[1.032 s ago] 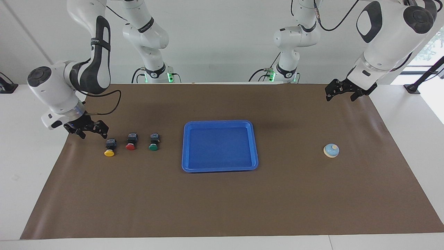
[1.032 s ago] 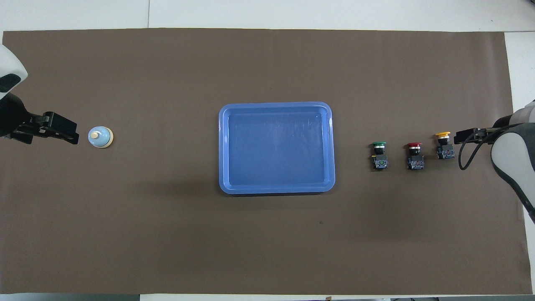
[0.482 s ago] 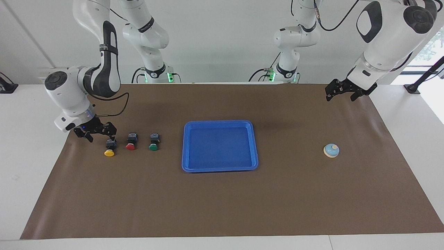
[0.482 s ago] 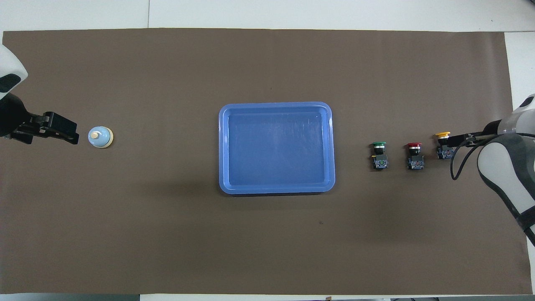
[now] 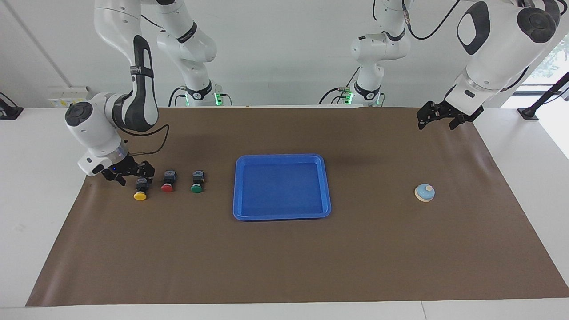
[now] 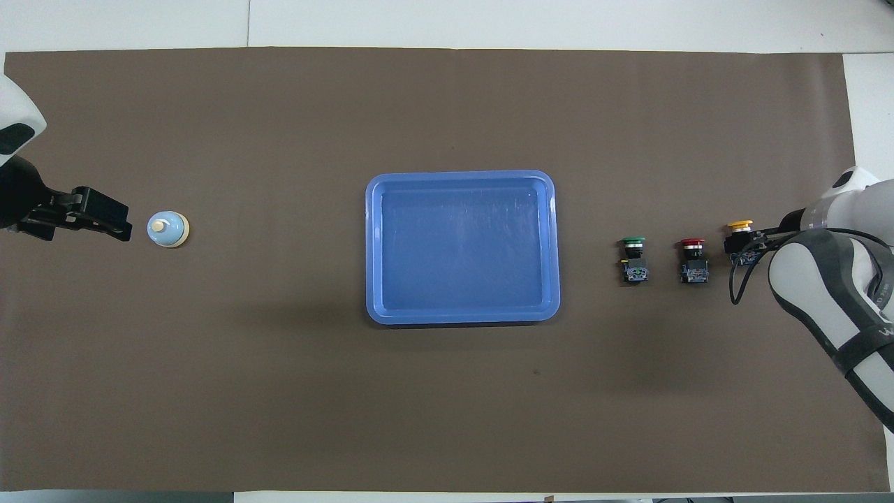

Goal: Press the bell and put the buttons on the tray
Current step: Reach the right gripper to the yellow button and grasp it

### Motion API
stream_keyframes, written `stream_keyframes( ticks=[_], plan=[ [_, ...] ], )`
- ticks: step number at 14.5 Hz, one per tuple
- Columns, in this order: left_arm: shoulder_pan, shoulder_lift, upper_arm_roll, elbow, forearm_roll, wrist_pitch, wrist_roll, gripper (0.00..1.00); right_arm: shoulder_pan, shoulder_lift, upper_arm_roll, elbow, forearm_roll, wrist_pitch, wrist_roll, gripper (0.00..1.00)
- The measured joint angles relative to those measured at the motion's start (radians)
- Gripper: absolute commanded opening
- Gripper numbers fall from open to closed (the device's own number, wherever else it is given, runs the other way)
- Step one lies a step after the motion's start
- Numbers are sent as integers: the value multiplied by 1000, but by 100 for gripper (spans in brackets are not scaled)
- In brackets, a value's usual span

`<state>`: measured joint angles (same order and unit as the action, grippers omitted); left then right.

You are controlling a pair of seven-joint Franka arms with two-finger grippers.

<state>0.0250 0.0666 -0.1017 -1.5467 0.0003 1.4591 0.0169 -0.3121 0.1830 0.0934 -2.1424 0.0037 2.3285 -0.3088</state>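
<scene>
Right gripper (image 5: 132,174) spread, low over yellow button's (image 5: 140,190) black body | button lies at right arm's end of row, cap facing away from robots | left gripper (image 5: 435,118) spread, waiting above mat (image 5: 284,258)

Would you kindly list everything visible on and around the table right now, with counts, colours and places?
brown mat: one, brown, covering the table.
tray: one, bright blue, middle of the mat, nothing in it.
yellow button: one, yellow cap on a black body, closest to the right arm's end of the table.
red button: one, red cap, between the yellow and green ones.
green button: one, green cap, closest of the three to the tray.
bell: one, light blue with a cream knob, toward the left arm's end.
right gripper: one, black, open, low at the yellow button's black body.
left gripper: one, black, open, waiting above the left arm's end of the mat.
</scene>
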Motion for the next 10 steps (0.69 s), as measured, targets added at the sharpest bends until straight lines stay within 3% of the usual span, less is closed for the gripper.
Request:
stream_keyframes(
  ticks=[3,5,7,8,10],
  plan=[
    [0,0,0,0,0,0,0,100,3,6,0,-5,0,1,0,81],
    [0,0,0,0,0,0,0,100,3,12,0,-5,0,4,0,63],
    [0,0,0,0,0,0,0,100,2,13,-2,-7,0,4,1,51],
    [0,0,0,0,0,0,0,100,0,14,-2,-10,1,6,1,43],
    [0,0,0,0,0,0,0,100,-3,14,-4,-19,2,25,2,14]
  ],
)
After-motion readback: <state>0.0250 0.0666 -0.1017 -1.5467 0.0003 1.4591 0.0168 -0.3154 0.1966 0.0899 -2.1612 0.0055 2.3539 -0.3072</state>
